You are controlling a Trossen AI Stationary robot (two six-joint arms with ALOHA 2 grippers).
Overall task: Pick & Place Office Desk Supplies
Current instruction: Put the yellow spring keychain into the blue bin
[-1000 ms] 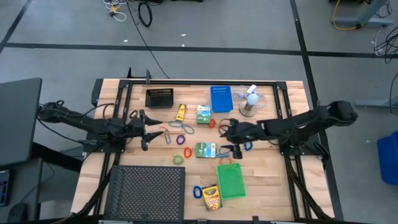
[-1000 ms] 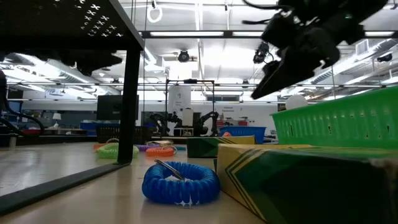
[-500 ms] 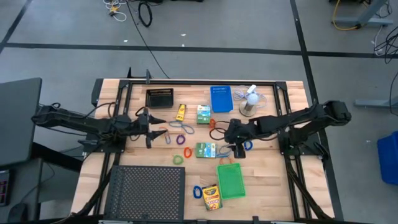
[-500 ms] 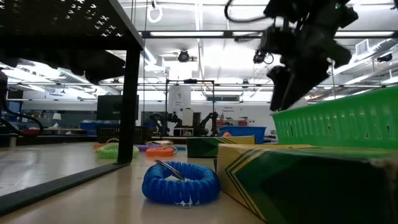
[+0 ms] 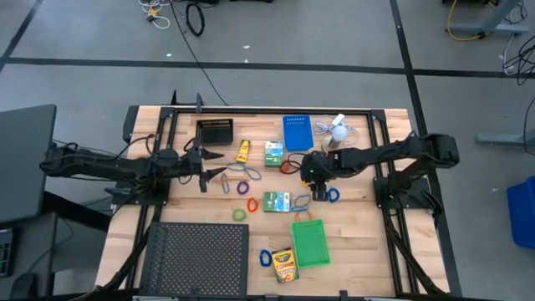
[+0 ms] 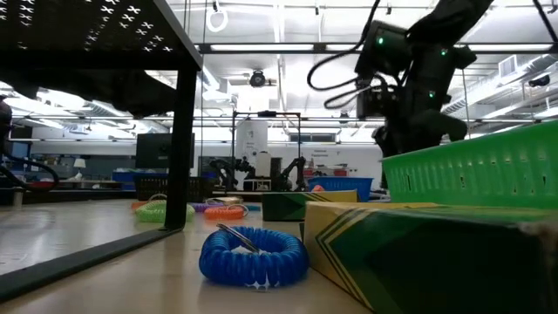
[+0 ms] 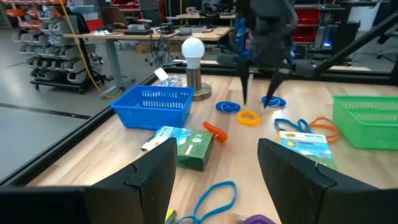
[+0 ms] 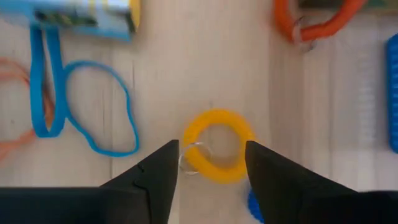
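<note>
Nearest the front edge of the table (image 5: 368, 242) lie one large black mesh tray (image 5: 197, 257), one yellow crayon box (image 5: 284, 265) with a green chevron pattern, its lettering unreadable, and one blue coiled loop (image 5: 265, 257) just beside it. One green bin (image 5: 310, 242) stands just behind the crayon box.

Mid-table: two green-white boxes, the nearer box (image 5: 276, 201) lying flat and the farther box (image 5: 273, 154) toward the back; printing on both is too small to read. Loose loops counted in the high view: one green loop (image 5: 240, 215), one purple loop (image 5: 252, 203), one orange loop (image 5: 289, 166), blue bands (image 5: 242, 187) left of centre. One yellow coiled loop (image 8: 217, 153) and one thin blue band (image 8: 102, 112) show in the right wrist view.

The right gripper (image 5: 318, 189) points down over the mid-table, its fingers (image 8: 158, 177) apart, standing either side of the yellow coiled loop without clamping it. The left gripper (image 5: 209, 174) hangs over the left of the table, fingers (image 7: 152, 177) apart, holding nothing.

At the back: one black bin (image 5: 214, 132), one blue bin (image 5: 297, 133), one yellow tube (image 5: 243, 150), one white bulb lamp (image 5: 336, 136) on a round metal base
</note>
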